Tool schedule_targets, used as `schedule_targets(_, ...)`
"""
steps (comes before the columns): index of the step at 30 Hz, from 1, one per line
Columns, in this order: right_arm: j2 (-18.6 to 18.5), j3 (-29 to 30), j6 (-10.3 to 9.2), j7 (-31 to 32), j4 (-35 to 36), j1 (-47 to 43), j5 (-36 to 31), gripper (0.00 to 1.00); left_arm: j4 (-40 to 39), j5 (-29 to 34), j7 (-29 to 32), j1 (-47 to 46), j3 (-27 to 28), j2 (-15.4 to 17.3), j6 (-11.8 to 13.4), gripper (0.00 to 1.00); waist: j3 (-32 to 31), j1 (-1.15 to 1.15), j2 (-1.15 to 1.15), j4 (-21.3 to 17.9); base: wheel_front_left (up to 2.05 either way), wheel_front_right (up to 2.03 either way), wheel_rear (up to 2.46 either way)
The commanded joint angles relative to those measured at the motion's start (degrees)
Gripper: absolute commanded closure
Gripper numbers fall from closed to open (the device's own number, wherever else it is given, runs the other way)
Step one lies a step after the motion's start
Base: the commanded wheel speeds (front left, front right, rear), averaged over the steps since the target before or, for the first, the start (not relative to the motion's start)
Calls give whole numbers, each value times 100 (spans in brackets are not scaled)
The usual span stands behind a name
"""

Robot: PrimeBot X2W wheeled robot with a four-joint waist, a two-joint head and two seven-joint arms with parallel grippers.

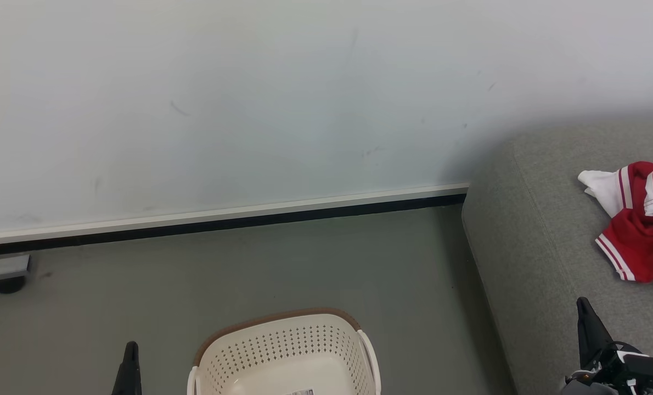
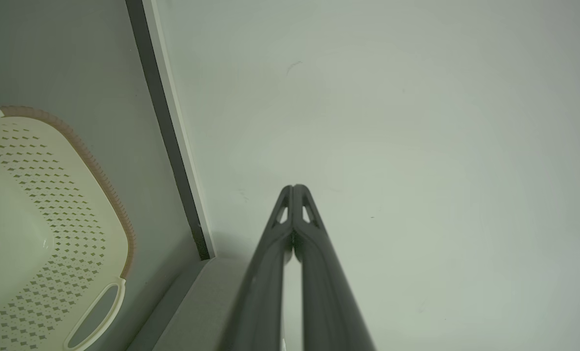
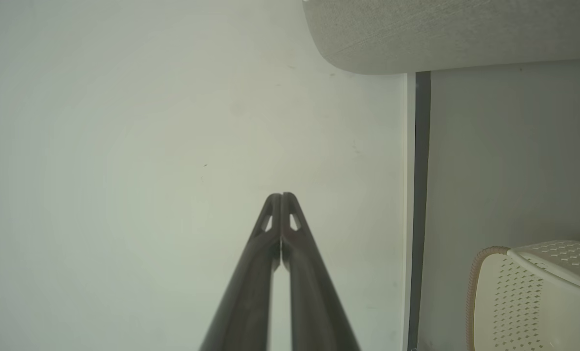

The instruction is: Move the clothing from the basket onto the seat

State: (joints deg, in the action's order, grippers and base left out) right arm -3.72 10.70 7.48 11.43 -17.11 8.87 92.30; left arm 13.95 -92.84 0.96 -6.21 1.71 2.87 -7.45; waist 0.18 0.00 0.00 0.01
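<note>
Clothing (image 1: 642, 230) here is one red garment with white sleeves and striped trim, lying crumpled on the seat (image 1: 524, 247) at the far right of the head view, partly cut off by the edge. Reading from the left: the left pincer (image 2: 294, 187) hangs beside the basket with its two fingers pressed together, empty, pointing toward the pale wall (image 1: 249, 109). Next comes the basket (image 1: 282, 343) on the grey floor (image 1: 359, 258), near the seat's rounded end. What shows of its perforated inside is bare apart from a sticker (image 1: 299, 391) on the bottom, though its near part is out of frame. Then the seat, then the garment, and below it the right pincer (image 3: 281, 196), likewise closed tip to tip on nothing, seen against the seat's fabric. The garment looks light, limp and thin, so it should drape and trail when lifted. A pinch on a raised fold or the bunched middle would gather it better than a hem. By these views the move looks still to be done, whatever lies in the hidden part of the basket
</note>
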Motion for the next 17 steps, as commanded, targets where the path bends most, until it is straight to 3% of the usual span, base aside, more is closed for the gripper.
schedule_targets(1, 19, 6, 2, 15, 8, 36, -23, 100, 11, -16, 11, -41, 21, -1, -15, 100, 0, 0, 0, 0, 0, 0, 0)
schedule_targets(17, 29, 23, 2, 27, 7, 39, -44, 100, 10, -16, 11, -41, 21, -1, -15, 100, 0, 0, 0, 0, 0, 0, 0)
